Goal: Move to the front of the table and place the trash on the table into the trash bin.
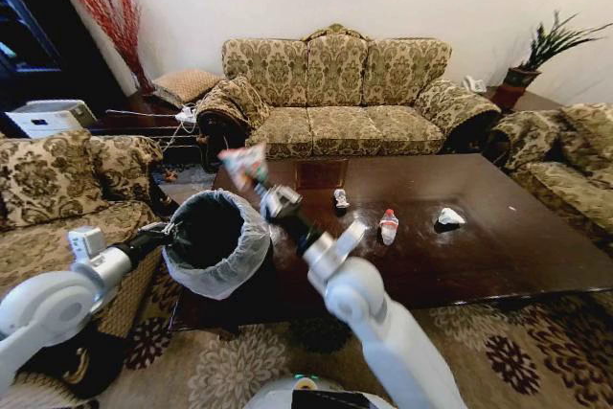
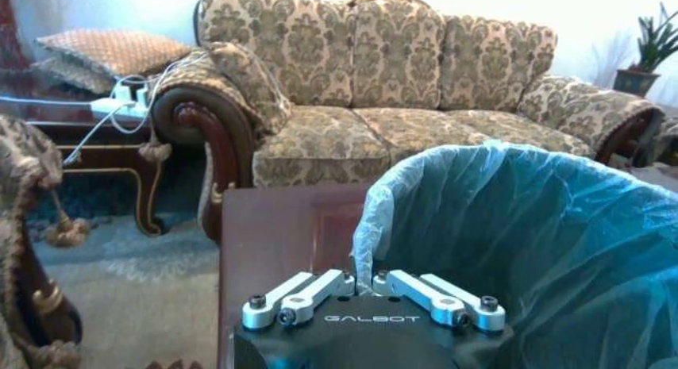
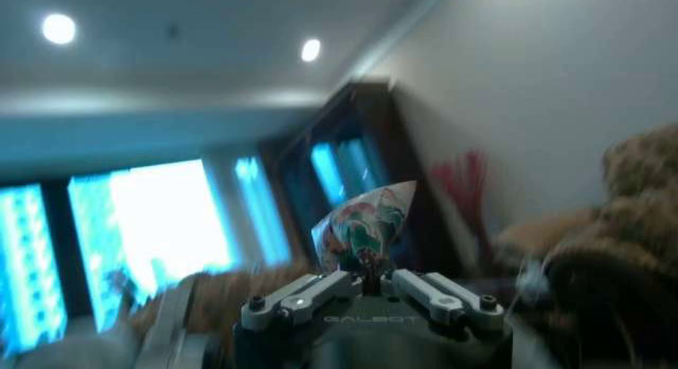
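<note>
Right gripper point(image 1: 257, 182) fingers clamped on the snack packet point(image 1: 244, 162) — held aloft, just beside and above the trash bin point(image 1: 217, 238). Left gripper point(image 1: 170, 233) fingers pinched on the bin's bag-lined rim, bin lifted at the table point(image 1: 498, 237) corner. Remaining on the tabletop — crushed bottle point(image 1: 340, 199), red-capped bottle point(image 1: 388, 226), crumpled tissue point(image 1: 448, 218).

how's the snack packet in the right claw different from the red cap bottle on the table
The snack packet is off the table, pinched in the right claw beside the trash bin; the bottle stands free on the table. The packet is flat, crinkled and multicoloured; the bottle is clear with a red cap. Neither is in the bin.
</note>
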Motion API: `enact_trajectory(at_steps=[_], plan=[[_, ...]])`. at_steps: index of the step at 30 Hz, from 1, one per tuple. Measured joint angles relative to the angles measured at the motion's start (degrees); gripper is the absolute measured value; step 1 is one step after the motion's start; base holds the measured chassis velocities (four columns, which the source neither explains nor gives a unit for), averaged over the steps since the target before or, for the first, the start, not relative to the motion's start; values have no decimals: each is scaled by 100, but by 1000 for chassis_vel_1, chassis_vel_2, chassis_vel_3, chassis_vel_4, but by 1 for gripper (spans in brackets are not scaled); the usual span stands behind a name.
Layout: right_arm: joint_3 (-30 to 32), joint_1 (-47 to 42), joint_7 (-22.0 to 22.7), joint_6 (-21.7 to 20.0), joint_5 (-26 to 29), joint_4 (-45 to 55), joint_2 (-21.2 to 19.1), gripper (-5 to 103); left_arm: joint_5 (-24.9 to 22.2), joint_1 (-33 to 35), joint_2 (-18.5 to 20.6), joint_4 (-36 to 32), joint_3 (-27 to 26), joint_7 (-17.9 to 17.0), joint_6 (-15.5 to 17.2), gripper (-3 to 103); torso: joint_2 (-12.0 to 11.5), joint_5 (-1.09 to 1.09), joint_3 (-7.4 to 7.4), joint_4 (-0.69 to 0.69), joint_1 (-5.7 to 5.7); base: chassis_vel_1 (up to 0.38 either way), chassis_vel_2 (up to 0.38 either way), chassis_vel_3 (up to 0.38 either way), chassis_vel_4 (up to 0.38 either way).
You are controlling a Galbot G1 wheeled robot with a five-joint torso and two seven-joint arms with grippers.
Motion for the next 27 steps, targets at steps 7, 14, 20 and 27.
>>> enact_trajectory(at_steps=[7,14,20,27], plan=[[-278,-19,-96,-39,-429,-249,59,20,-2,9,-81,-174,-10,6,3,3,0,1,0,0,1,0,0,0,0],[-242,22,-100,13,-417,-253,45,47,16,31,-162,-206,-21,28,2,3,0,1,1,0,1,0,0,0,0],[-48,-129,-148,445,-397,-151,62,69,20,25,-187,-184,-13,34,-4,3,0,1,0,0,1,0,0,0,0],[1147,-371,683,555,-309,-684,30,95,-28,-89,-317,-136,-146,38,-15,3,0,1,0,0,1,0,0,0,0]])
